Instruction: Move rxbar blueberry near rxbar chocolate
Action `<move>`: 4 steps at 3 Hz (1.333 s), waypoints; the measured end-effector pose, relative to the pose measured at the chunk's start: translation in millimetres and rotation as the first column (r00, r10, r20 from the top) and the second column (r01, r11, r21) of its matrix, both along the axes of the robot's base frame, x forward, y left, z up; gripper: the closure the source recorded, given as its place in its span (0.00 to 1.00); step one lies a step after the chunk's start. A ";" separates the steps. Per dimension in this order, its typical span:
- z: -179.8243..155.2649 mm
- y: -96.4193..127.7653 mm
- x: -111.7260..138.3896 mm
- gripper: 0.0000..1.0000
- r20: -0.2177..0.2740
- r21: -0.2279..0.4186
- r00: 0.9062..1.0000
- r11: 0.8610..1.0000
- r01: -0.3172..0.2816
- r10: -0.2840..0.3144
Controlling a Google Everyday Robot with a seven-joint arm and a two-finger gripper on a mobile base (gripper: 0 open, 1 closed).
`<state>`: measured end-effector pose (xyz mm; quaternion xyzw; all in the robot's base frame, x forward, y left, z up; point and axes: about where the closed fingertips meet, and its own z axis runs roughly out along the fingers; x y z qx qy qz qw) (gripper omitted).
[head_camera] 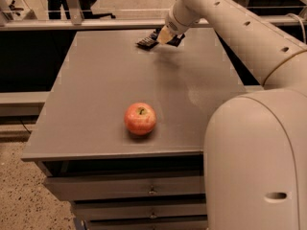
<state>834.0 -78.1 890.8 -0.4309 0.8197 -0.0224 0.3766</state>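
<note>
At the 12 o'clock edge of the grey flat bench (96, 104) the gripper (165, 35), whose grip I cannot tell, is just beside a dark flat bar, I judge the rxbar blueberry (145, 43): best to carry it low and slowly.

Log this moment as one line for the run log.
gripper: low over table far end | dark bar: flat beside gripper, flavor unclear | apple: near front edge, apart

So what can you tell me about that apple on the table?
The apple is round, red with yellowish patches, smooth-skinned, and looks whole. It sits upright, stem dimple facing up, on the grey table near the front edge, casting a small shadow. Only the tabletop touches it. The gripper is at the table's far side, well away from it.
</note>
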 end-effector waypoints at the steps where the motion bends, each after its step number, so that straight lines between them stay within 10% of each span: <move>1: -1.6 -13.8 3.8 0.58 -0.013 -0.006 1.000 1.000 0.024 -0.024; 4: -14.8 -18.4 16.7 0.00 -0.040 0.008 0.999 1.000 0.027 -0.027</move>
